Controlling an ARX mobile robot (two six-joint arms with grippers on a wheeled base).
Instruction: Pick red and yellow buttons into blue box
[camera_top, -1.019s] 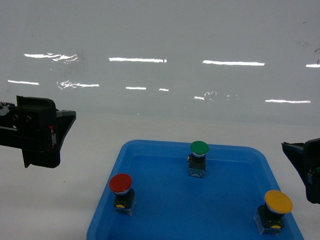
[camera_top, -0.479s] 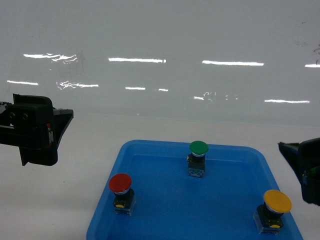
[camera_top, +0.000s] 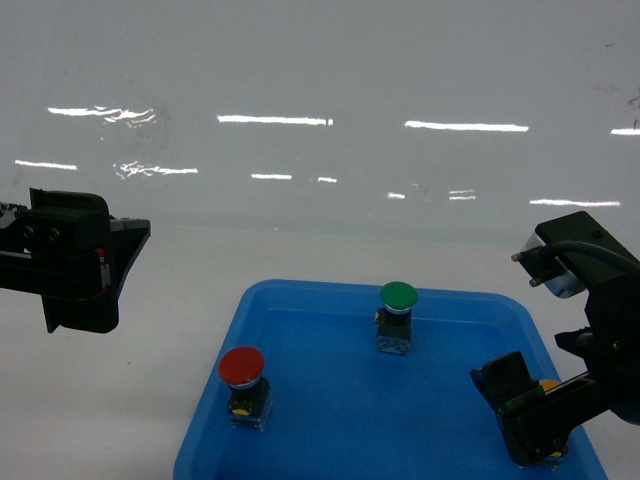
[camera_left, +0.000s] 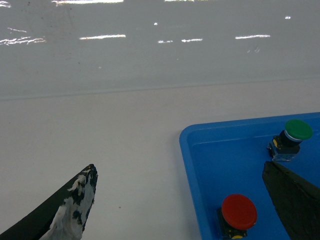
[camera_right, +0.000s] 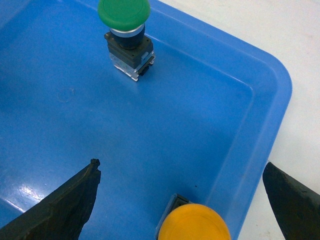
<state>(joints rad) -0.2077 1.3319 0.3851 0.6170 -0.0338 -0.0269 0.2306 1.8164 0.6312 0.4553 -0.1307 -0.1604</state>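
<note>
Red button (camera_top: 242, 368): round red cap on a black block with a yellow mark; upright at the near-left of the shallow blue tray (camera_top: 330, 440).
Yellow button (camera_right: 197, 223): round yellow cap; near-right corner of the tray, mostly hidden by the arm in the head view.
Green button (camera_top: 398, 296): upright toward the tray's far middle.
Surface (camera_top: 150, 380): plain white, meeting a glossy pale wall (camera_top: 320, 90) streaked with light reflections.
Right pincer (camera_right: 182, 195): fingers wide apart, straddling the yellow button without touching it.
Left pincer (camera_left: 185, 200): fingers apart, off the tray's left.
Change: 0.5 s ago the right arm sat at the frame edge; now it has come down over the yellow button.
</note>
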